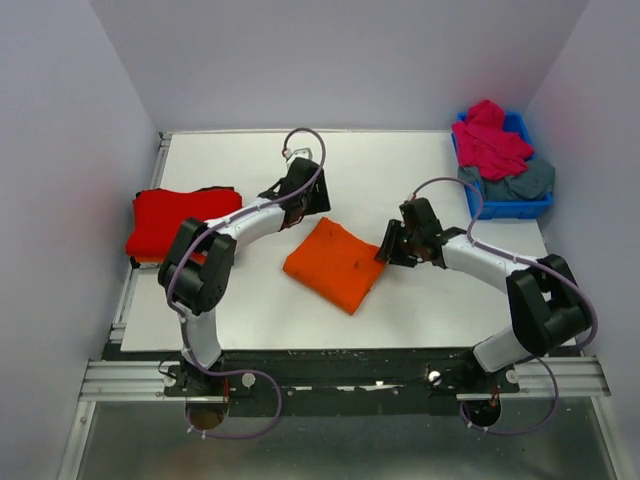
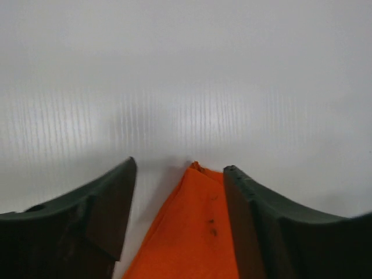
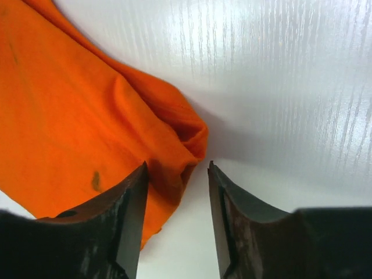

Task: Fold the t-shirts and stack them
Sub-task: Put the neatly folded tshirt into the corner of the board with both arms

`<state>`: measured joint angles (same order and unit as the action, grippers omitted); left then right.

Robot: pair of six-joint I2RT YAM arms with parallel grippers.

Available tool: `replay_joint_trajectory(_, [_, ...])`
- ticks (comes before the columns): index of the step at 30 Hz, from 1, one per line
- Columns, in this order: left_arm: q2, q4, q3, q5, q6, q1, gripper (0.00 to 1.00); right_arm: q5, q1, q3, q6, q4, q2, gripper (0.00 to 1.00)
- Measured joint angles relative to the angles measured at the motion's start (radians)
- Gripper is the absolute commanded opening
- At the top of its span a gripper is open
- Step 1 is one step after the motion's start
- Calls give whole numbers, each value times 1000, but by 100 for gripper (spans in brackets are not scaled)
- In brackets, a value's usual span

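Note:
A folded orange t-shirt (image 1: pixel 336 262) lies in the middle of the table. My left gripper (image 1: pixel 300 212) hovers at its far left corner, jaws open, with the orange corner (image 2: pixel 195 232) lying on the table below the fingers. At the shirt's right corner my right gripper (image 1: pixel 392 250) also stands open; the bunched orange corner (image 3: pixel 174 151) sits between its fingers, unclamped. A folded red t-shirt (image 1: pixel 180 220) rests at the table's left edge. A magenta-pink t-shirt (image 1: pixel 490 140) and a slate grey-blue one (image 1: pixel 520 182) lie crumpled in the bin.
A small blue plastic bin (image 1: pixel 527 207) stands at the back right corner of the white table (image 1: pixel 380 160). Grey walls close in the back and both sides. A metal rail (image 1: pixel 340 378) carries the arm bases along the near edge.

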<state>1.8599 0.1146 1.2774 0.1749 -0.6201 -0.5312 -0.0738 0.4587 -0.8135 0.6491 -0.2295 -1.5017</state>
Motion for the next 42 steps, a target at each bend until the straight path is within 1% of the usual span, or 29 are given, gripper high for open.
replay_joint_trajectory(2, [2,3,15,7,16,3,88,-1,-3,-2,-14,-10,-20,60])
replay_joint_trajectory(5, [-49,23,6,20,31,9,88,-13,-2,-2,-19,-17,-8,61])
replay_joint_trajectory(9, [-208,83,-55,41,36,9,84,-65,-2,34,-19,-15,64,66])
replay_joint_trajectory(10, [-246,98,-75,47,35,9,83,-81,-2,55,-18,-14,93,68])
replay_joint_trajectory(13, [-380,136,-178,55,20,14,79,-125,1,126,-17,-18,186,68])
replay_joint_trajectory(17, [-483,153,-360,11,-12,33,74,-172,31,194,-10,-31,275,63])
replay_joint_trajectory(20, [-505,159,-466,-40,-33,45,72,-195,108,216,16,-35,302,61])
replay_joint_trajectory(21, [-509,162,-489,-56,-37,45,72,-198,154,216,22,-34,301,60])
replay_joint_trajectory(24, [-527,163,-528,-90,-47,46,70,-206,262,216,68,-21,282,58])
replay_joint_trajectory(26, [-541,162,-534,-112,-49,51,68,-211,302,221,101,5,256,57])
replay_joint_trajectory(33, [-581,156,-543,-154,-53,112,66,-209,347,239,202,89,142,49])
replay_joint_trajectory(34, [-589,156,-549,-159,-54,120,66,-208,349,239,214,105,129,47])
replay_joint_trajectory(36, [-608,158,-560,-170,-54,132,65,-207,354,239,230,136,104,40])
replay_joint_trajectory(37, [-615,158,-563,-175,-54,133,65,-206,355,239,236,146,94,34])
replay_joint_trajectory(38, [-620,158,-565,-180,-54,135,63,-203,357,239,244,159,81,19])
replay_joint_trajectory(39, [-624,156,-567,-188,-54,135,63,-200,358,238,248,163,74,9])
replay_joint_trajectory(40, [-626,155,-570,-195,-55,135,61,-193,358,238,250,166,68,1])
replay_joint_trajectory(42, [-626,145,-583,-215,-58,135,60,-174,359,237,260,161,68,1])
